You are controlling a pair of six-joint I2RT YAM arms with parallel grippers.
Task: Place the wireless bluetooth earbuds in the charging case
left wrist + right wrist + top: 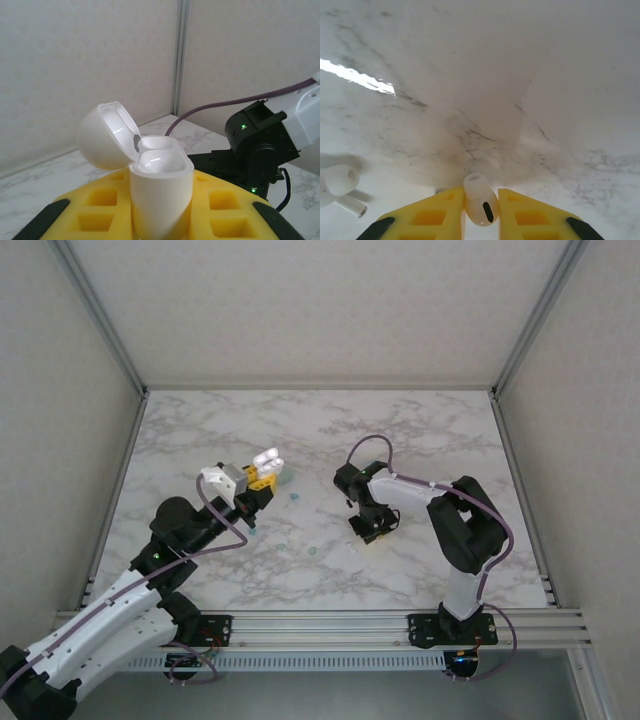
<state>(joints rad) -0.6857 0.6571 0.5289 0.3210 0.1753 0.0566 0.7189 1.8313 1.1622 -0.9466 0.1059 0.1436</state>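
My left gripper (262,478) (161,210) is shut on a white charging case (161,175) (268,458) and holds it upright above the table. The lid (106,135) is flipped open to the left, and both wells inside look empty. My right gripper (372,530) (480,193) is low over the marble table, right of centre. It is shut on a white earbud (481,207) pinched between the yellow fingers, silicone tip pointing forward. A second white earbud (340,181) lies on the table to its left.
Small teal marks (294,496) (283,540) (315,551) lie scattered on the marble table (330,430) between the two arms. The right arm's black wrist (260,145) stands behind the held case. Frame walls enclose the table on three sides.
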